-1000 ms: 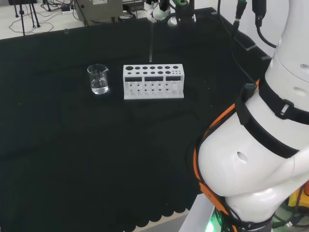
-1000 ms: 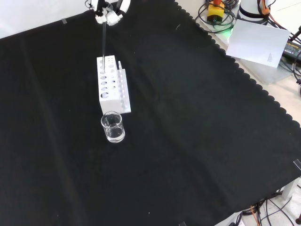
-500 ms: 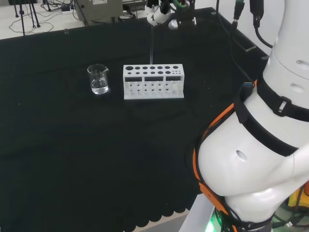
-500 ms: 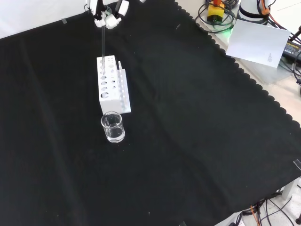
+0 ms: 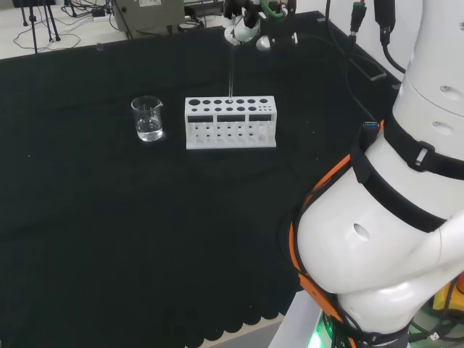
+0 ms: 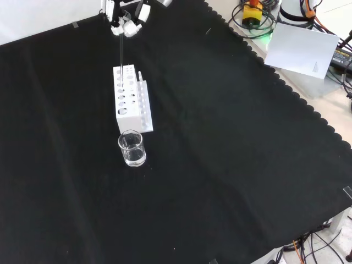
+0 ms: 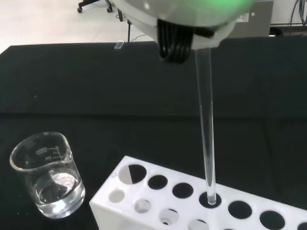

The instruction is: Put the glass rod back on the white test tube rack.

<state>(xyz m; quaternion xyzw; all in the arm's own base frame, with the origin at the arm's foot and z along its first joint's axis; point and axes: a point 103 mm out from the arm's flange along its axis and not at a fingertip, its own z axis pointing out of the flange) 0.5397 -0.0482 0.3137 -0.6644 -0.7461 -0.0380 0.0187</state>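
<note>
Glass rod hangs nearly upright from the hand, which pinches its top end between curled fingers; the rod runs straight down from the hand to the white test tube rack. In the wrist view its lower tip sits right at one of the round holes in the rack's top plate (whether it has entered the hole or only meets the rim is hard to tell). In the front view the hand is above the rack's far end, and the rod reaches down to a hole near the rack's middle. In the head view the hand hovers above and behind the rack, the rod dropping to its back row. A glass beaker with a little clear liquid stands just left of the rack in the head view, apart from it.
</note>
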